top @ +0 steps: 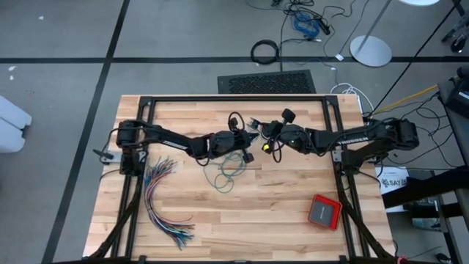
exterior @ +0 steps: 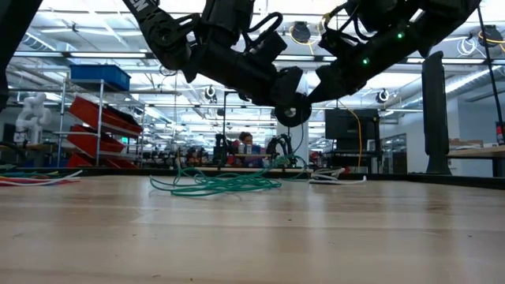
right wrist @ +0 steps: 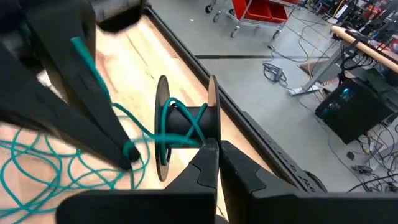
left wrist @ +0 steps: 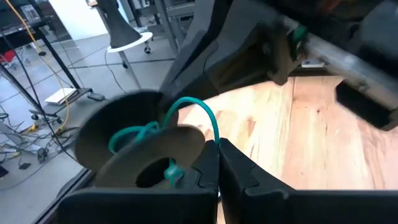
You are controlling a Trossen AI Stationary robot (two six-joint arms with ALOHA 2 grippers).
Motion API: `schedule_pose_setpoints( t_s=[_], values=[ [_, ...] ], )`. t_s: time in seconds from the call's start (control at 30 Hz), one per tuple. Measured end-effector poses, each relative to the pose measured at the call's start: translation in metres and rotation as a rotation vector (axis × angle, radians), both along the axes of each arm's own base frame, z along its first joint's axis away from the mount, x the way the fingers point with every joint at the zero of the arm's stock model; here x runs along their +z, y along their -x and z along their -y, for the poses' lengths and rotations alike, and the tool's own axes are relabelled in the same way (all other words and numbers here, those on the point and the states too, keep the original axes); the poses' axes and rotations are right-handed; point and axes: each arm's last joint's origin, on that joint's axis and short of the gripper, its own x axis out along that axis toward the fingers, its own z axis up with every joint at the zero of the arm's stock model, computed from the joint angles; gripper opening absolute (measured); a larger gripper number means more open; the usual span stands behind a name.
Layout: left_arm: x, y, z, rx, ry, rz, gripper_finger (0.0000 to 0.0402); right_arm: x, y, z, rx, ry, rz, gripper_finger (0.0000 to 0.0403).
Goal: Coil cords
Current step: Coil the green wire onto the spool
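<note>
At far left of the worktop [top: 220,227] you've got the fanned bundle of coloured wires [top: 163,198], lying flat near the left arm's base, well apart from the action.

Next, the left gripper [top: 249,144] is stretched in over the worktop's middle, raised above the surface. Its jaws are closed on the teal-green cord [top: 223,174]: in the left wrist view the cord [left wrist: 200,112] arcs up from the spool and runs down into the shut fingertips. In the right wrist view the same gripper [right wrist: 127,155] shows w/ the teal strand pinched at its tip.

The rest of that cord lies in loose, untidy loops on the wood, just below the left gripper in the high view; the low view shows the pile [exterior: 225,183] flat on the worktop under both arms.

Between the two grippers sits the dark spool [right wrist: 186,127], off the worktop, w/ a few teal turns round its core.

Right gripper [top: 270,144] meets the left one near centre; its jaws are closed, fingertips right at the rim of one of the spool's end discs. Can't tell if they actually pinch it.

The wood just beyond the grippers, toward the far edge, is bare.

Far right, near the front: a red flat box [top: 325,211], alone.
</note>
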Motion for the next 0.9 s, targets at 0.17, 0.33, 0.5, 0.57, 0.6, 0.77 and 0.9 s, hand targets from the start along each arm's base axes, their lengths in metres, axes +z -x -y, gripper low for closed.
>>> schedule_pose_setpoints(
  t_s=[0.17,0.33,0.5,0.57,0.6,0.77,0.9],
  values=[
    [0.012,0.005,0.001,0.025,-0.060,-0.030,0.0000,-0.007,0.004,-0.001,-0.002,-0.009,-0.018,0.0000],
    [0.017,0.011,0.001,0.045,-0.085,-0.097,0.0000,-0.010,0.005,-0.001,-0.001,-0.011,-0.028,0.0000],
    [0.007,0.018,-0.005,0.087,-0.080,-0.199,0.0000,-0.007,0.006,-0.005,0.013,-0.009,-0.018,0.0000],
    [0.002,0.021,-0.008,0.097,-0.073,-0.212,0.0000,-0.005,0.007,-0.007,0.021,-0.009,-0.009,0.0000],
    [0.001,0.022,-0.008,0.099,-0.071,-0.218,0.0000,-0.004,0.008,-0.008,0.025,-0.009,-0.012,0.0000],
    [0.000,0.023,-0.011,0.110,-0.071,-0.217,0.0000,-0.002,0.011,-0.014,0.041,-0.026,-0.018,0.0000],
    [0.003,0.024,-0.015,0.120,-0.076,-0.203,0.0000,-0.003,0.012,-0.019,0.057,-0.038,-0.034,0.0000]
  ],
)
